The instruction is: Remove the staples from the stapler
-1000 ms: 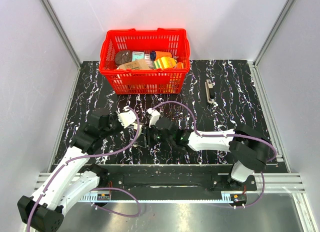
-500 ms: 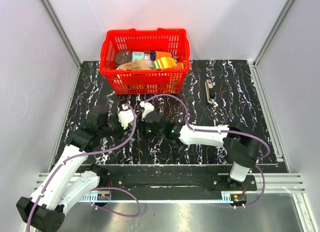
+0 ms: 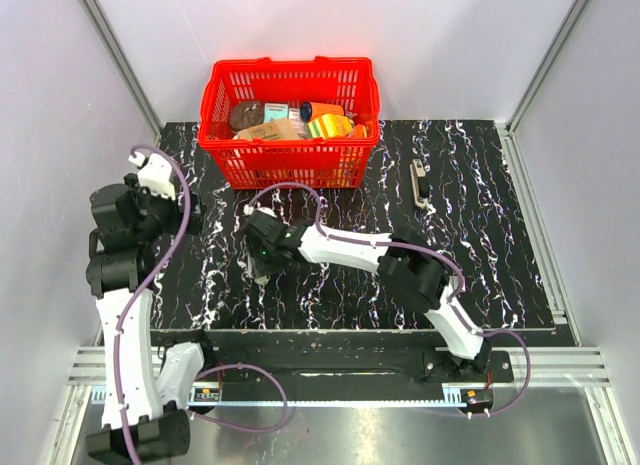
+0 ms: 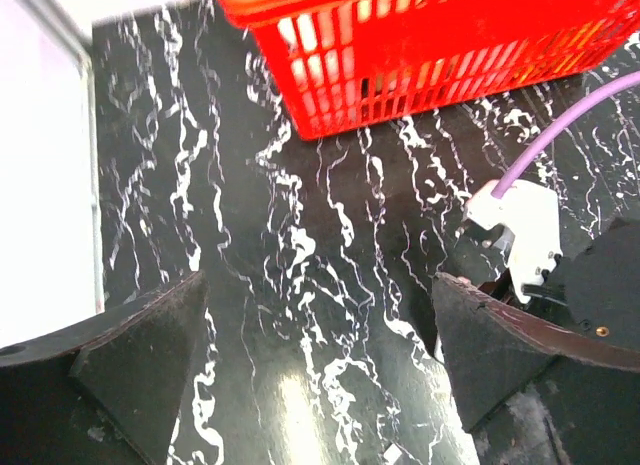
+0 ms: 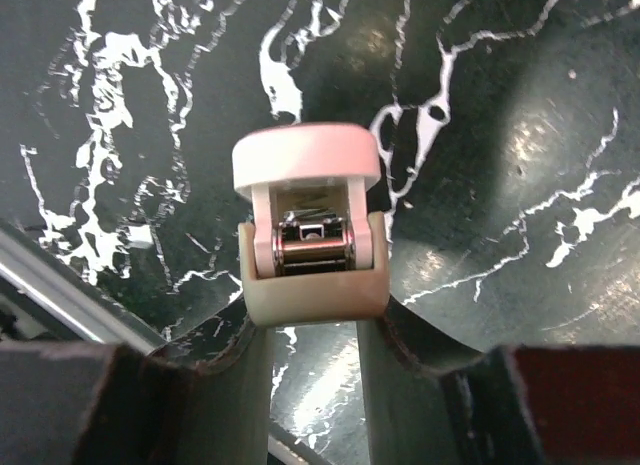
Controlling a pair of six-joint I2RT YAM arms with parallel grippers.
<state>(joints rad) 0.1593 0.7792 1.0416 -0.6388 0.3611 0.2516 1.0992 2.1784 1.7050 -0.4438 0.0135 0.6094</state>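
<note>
Firmly gripped: stapler in the right end effector

Near the middle of the table [image 3: 480, 235], the pale stapler [image 5: 310, 285] is seen end-on, clamped between the fingers of the right end effector [image 5: 312, 345]. Its top flap is raised and metal is shown inside. Further left, the left end effector [image 4: 320, 355] is spread wide and empty above the table. A slim dark-and-pale item [image 3: 421, 182] is laid far right. A filled red basket [image 3: 288, 150] is set at the back.
</note>
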